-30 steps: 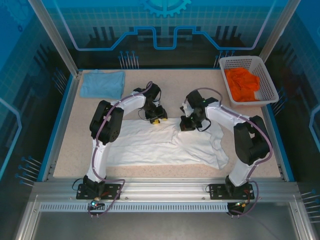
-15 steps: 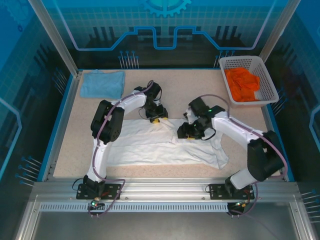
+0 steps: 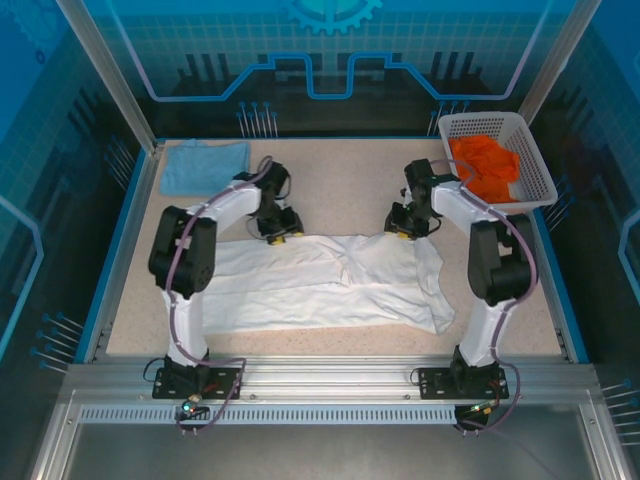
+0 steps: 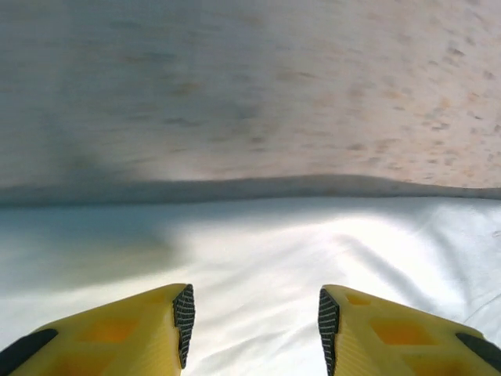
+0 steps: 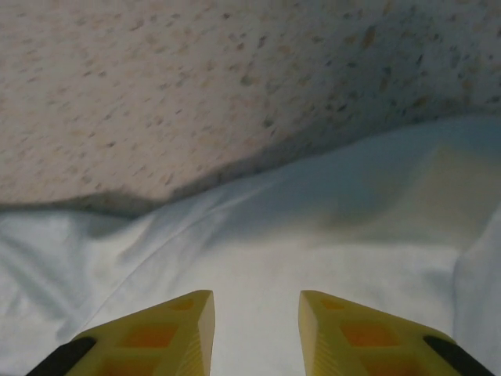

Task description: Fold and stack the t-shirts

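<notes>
Blue t-shirt (image 3: pixel 205 168) folded, far left. White t-shirt (image 3: pixel 320 290) mid-table, only part-folded, unstacked. Left gripper (image 3: pixel 283 236) and right gripper (image 3: pixel 401 232) at its far edge, jaws part open, holding nothing.

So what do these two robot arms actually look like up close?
The left arm and right arm are white tubes with bulky black joints, thin purple cables running alongside, on black base plates. The left gripper and right gripper each end in two wedge-shaped yellow fingers; ribbed black pads line the left one's.
</notes>
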Motion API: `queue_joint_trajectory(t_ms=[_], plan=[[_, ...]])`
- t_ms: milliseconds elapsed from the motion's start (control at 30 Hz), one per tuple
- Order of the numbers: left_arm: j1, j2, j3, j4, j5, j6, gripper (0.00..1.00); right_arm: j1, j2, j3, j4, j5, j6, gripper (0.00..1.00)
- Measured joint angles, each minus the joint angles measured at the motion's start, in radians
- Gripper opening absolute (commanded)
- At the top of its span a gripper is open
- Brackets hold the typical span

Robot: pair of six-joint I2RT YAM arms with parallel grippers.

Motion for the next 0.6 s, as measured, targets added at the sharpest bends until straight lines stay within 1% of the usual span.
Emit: queue_joint_trajectory(t_ms=[133,267,333,433,600], plan=[[0.113,-0.097,-0.135,0.018,-0.024,0.0,0.47,0.0,0.118,0.098,-0.054,0.06,0.027,0.35],[0.182,-0.145,-0.262,0.022,-0.032,-0.009,0.47,0.0,0.181,0.147,-0.101,0.101,0.079,0.35],[0.21,-0.16,-0.319,0.022,-0.031,-0.029,0.49,0.001,0.218,0.208,-0.145,0.116,0.116,0.36],[0.233,-0.192,-0.367,0.022,-0.031,-0.058,0.53,0.001,0.305,0.352,-0.196,0.145,0.179,0.36],[0.233,-0.229,-0.391,0.011,-0.031,-0.082,0.53,0.003,0.474,0.646,-0.242,0.155,0.282,0.37]])
